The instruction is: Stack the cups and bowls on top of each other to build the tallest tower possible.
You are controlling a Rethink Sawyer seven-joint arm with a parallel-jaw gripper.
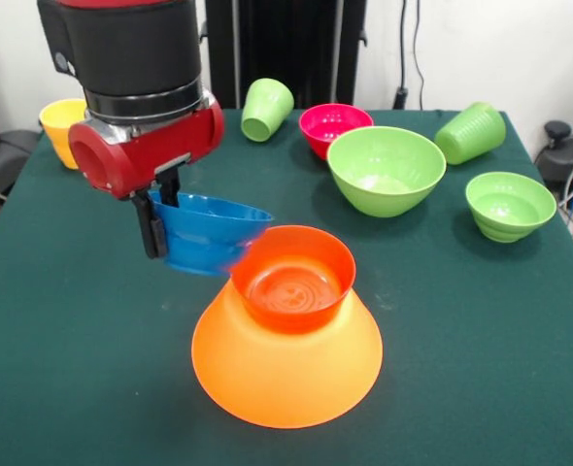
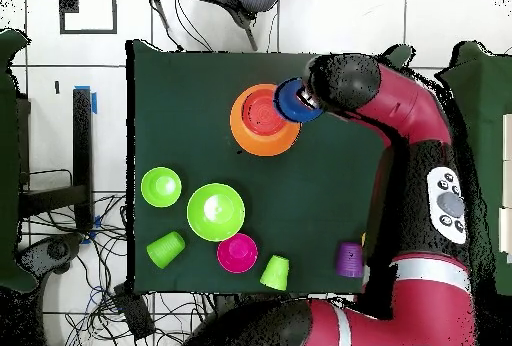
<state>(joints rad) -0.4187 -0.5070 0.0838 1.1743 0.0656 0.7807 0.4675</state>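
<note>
You have the gripper (image 1: 160,209) closed over the rim of the blue bowl (image 1: 209,233), one black finger (image 1: 151,228) down the outside wall and the other dipping inside, so the bowl hangs upright and clear of the green table (image 1: 73,340). In your front view it sits just to the left of the tower (image 1: 286,330), its right edge passing behind the rim of the red-orange bowl (image 1: 293,282); whether the two actually touch you cannot tell from here. That red-orange bowl stands mouth up on the upturned huge orange bowl (image 1: 285,374), which makes the wide base near the table's front edge. Look overhead and you see the blue bowl (image 2: 295,100) overlapping the edge of the orange base (image 2: 262,122), with the arm's (image 2: 400,102) dark wrist right above it. The rest is spread along the far side in your front view: a yellow cup (image 1: 63,126) standing at the left corner, a light green cup (image 1: 265,109) on its side, the pink bowl (image 1: 333,126), the large light green bowl (image 1: 386,170) just in front of it, a second light green cup (image 1: 471,131) lying tilted, and the smaller green bowl (image 1: 510,204) at the right. The purple cup (image 2: 349,258) shows only overhead (beside the arm, at the table's edge).
</note>
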